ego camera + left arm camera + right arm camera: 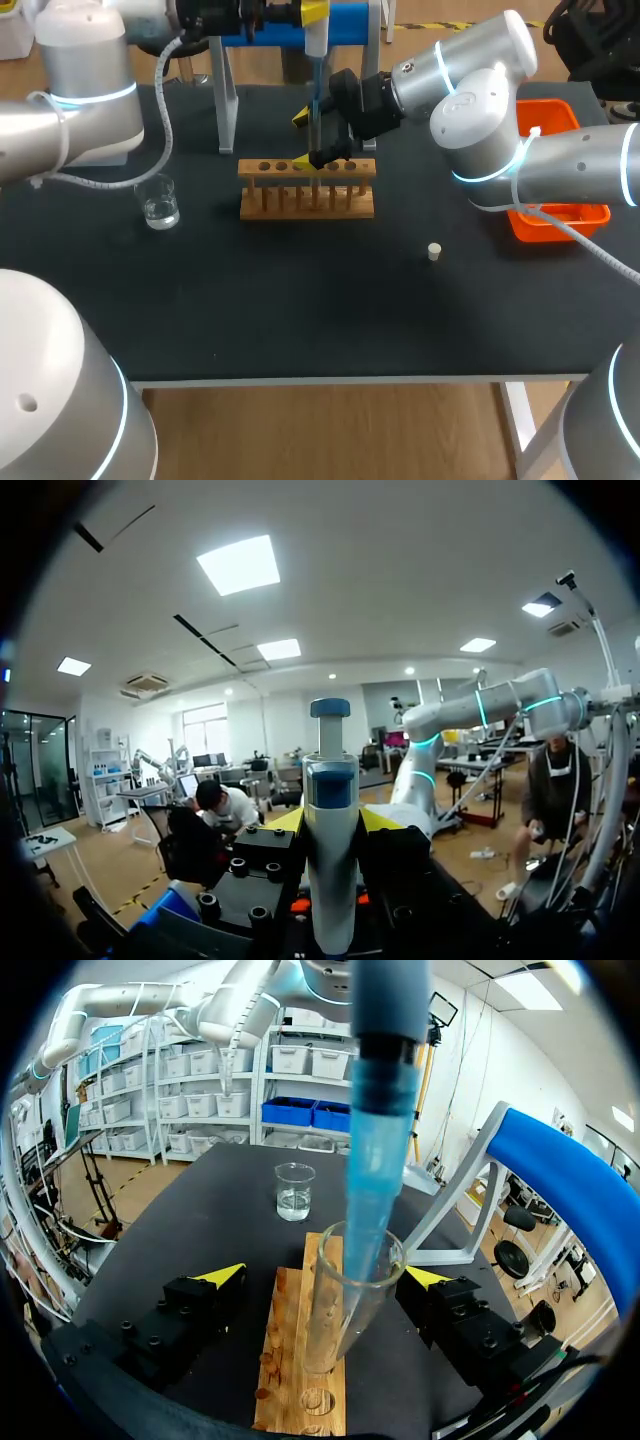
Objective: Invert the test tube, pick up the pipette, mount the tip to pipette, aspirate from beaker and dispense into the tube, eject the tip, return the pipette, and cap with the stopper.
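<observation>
My left gripper (312, 14) (332, 820) is shut on the white-and-blue pipette (330, 860), held upright above the rack. The pipette's blue tip (372, 1160) (316, 110) reaches down into the mouth of a clear test tube (345, 1300), which stands upright in the wooden rack (306, 203) (292, 1350). My right gripper (333, 130) (325, 1276) is open, with one finger on each side of the tube and neither touching it. The glass beaker (160, 203) (294, 1191) holding clear liquid stands left of the rack. A small white stopper (434, 251) lies on the mat to the right.
The pipette stand (228, 100), with white legs and a blue bar, stands behind the rack. An orange bin (560, 215) sits at the table's right edge, under my right arm. The black mat (300, 300) covers the table in front of the rack.
</observation>
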Controlling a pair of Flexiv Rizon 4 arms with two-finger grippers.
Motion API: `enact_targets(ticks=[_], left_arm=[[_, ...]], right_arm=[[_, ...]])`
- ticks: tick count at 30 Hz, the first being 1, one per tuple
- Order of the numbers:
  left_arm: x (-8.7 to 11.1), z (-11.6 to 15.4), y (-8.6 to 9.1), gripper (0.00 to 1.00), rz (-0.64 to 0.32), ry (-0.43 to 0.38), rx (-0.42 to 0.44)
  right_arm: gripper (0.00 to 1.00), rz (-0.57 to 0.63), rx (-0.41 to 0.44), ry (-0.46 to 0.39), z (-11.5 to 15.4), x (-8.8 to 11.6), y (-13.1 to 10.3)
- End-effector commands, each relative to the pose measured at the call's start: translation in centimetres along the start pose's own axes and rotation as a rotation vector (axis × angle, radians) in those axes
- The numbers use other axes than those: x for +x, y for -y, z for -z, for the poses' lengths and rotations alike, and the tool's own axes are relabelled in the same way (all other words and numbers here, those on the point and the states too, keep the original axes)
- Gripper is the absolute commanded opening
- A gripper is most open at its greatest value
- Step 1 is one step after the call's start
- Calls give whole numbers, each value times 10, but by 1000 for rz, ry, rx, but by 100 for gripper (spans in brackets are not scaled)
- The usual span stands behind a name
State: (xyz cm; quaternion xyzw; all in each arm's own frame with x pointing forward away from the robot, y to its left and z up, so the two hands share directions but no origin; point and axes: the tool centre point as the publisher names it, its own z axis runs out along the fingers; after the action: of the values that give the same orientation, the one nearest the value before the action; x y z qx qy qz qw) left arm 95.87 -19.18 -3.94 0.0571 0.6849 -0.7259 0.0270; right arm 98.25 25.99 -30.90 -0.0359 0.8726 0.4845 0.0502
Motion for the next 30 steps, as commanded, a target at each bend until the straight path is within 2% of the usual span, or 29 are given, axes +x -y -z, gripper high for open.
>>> enact_targets(ticks=[1,30], left_arm=[[1,-2,-2,0,3,-7,4],[5,-6,-1,0,-3,-12,-9]], right_arm=[[100,-1,2,-5,1,-1,0],[100,-12,-25,-2,7,1,0]])
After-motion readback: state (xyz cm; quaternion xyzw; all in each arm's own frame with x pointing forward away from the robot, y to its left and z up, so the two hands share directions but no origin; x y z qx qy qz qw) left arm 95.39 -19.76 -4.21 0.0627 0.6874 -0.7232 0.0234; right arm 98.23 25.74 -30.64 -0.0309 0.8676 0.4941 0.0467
